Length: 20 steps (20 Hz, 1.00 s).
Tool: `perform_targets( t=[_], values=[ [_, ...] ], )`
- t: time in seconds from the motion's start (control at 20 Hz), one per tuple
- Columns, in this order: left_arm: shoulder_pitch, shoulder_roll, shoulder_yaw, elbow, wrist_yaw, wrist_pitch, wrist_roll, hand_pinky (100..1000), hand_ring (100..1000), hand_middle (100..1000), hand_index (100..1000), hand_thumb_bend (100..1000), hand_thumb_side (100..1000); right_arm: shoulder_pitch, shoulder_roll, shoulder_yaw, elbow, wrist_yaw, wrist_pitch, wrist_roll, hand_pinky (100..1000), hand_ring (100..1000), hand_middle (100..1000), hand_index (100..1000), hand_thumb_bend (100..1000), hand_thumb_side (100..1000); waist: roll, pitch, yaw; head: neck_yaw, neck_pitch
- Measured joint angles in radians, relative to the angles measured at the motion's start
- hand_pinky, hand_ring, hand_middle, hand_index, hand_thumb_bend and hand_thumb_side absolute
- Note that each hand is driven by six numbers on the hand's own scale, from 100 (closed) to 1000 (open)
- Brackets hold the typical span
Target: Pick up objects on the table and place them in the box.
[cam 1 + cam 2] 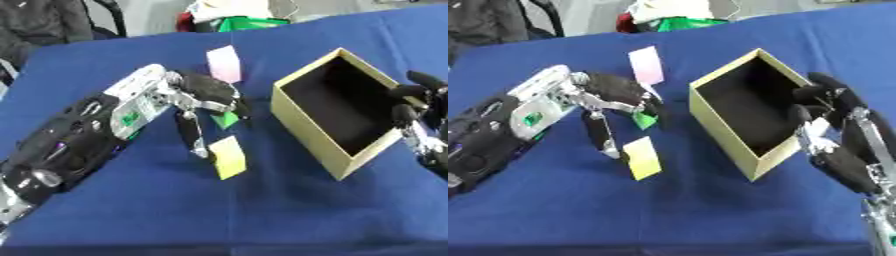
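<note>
Nearest on the blue table (262, 220): yellow block (228, 157), lying flat, long axis running near to far, just beside the thumb tip of the left hand (203, 95). Farther in, under that hand: green block (226, 120), small, tilted, fingers (229, 98) curled down over it, thumb stretched toward the yellow one; pinched or only covered, cannot tell for sure. To the right: open box (308, 131), empty, well within reach of a rightward carry. Against its right wall: right hand (837, 135), fingers curled over the rim, steadying. Farthest: pink block (224, 63), long axis near to far, just beyond the left hand.
</note>
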Motion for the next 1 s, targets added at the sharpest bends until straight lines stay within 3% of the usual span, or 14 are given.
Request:
perform_targets(
  t=[0.45,0.5,0.6,0.85,0.9,0.95,1.0],
  values=[
    [0.026,-0.036,-0.029,0.048,0.002,-0.004,0.004,797,691,583,710,470,104,0.0,0.0,0.003,0.005,0.0,0.0,0.0,797,929,741,944,148,556,0.0,0.006,-0.005,-0.001,0.0],
    [0.026,-0.036,-0.028,0.049,0.005,-0.004,0.004,774,628,497,627,405,100,0.0,0.0,0.003,0.005,0.0,0.0,0.0,797,929,741,944,146,557,0.0,0.006,-0.005,-0.001,0.0],
    [0.026,-0.036,-0.018,0.047,0.016,-0.002,0.002,754,588,437,562,375,100,0.0,0.0,0.003,0.005,0.0,0.0,0.0,797,929,742,944,142,561,0.0,0.006,-0.004,-0.001,0.0],
    [0.015,-0.033,0.026,0.008,0.045,0.016,-0.016,758,577,422,541,369,100,0.0,0.0,0.003,0.005,0.0,0.0,0.0,798,930,742,944,137,562,0.0,0.004,0.001,-0.003,0.0],
    [0.009,-0.028,0.035,-0.002,0.049,0.019,-0.019,763,580,428,543,313,100,0.0,0.0,0.003,0.005,0.0,0.0,0.0,798,930,742,944,139,564,0.0,0.003,0.001,-0.004,0.0],
    [-0.001,-0.022,0.045,-0.011,0.05,0.023,-0.023,764,581,429,544,381,100,0.0,0.0,0.003,0.005,0.0,0.0,0.0,798,930,742,944,135,562,0.0,0.001,0.002,-0.005,0.0],
    [-0.011,-0.015,0.055,-0.02,0.05,0.026,-0.026,769,584,435,547,393,100,0.0,0.0,0.003,0.005,0.0,0.0,0.0,798,930,742,944,134,562,0.0,0.0,0.002,-0.006,0.0]
  ],
)
